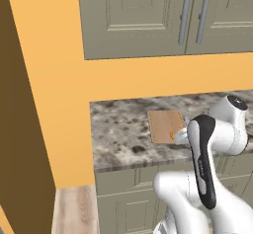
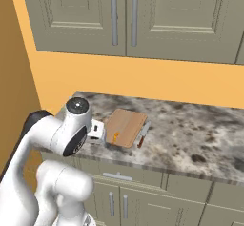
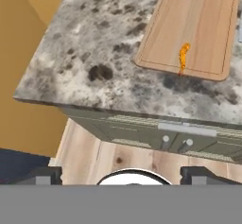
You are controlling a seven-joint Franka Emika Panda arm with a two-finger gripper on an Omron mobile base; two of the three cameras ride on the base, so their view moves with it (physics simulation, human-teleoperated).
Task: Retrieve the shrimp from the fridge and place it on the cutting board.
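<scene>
The tiny orange shrimp (image 3: pixel 183 57) lies on the light-tan cutting board (image 3: pixel 198 24), near its front edge, on the speckled counter. It also shows as an orange speck (image 1: pixel 171 135) (image 2: pixel 116 136) on the board (image 1: pixel 162 123) (image 2: pixel 126 124) in the base views. My gripper (image 2: pixel 97 132) hovers just off the counter's front edge, short of the board and apart from the shrimp. In the hand view its dark fingertips (image 3: pixel 45 175) stand wide apart with nothing between them, so it is open. The fridge is out of view.
A small dark-handled knife (image 2: pixel 143 135) lies right of the board. Beige-green wall cabinets (image 2: pixel 128 15) hang above, and base cabinets with a drawer (image 3: pixel 186 128) sit below the counter. An orange wall (image 1: pixel 49 80) and a brown panel (image 1: pixel 20 154) close the left side.
</scene>
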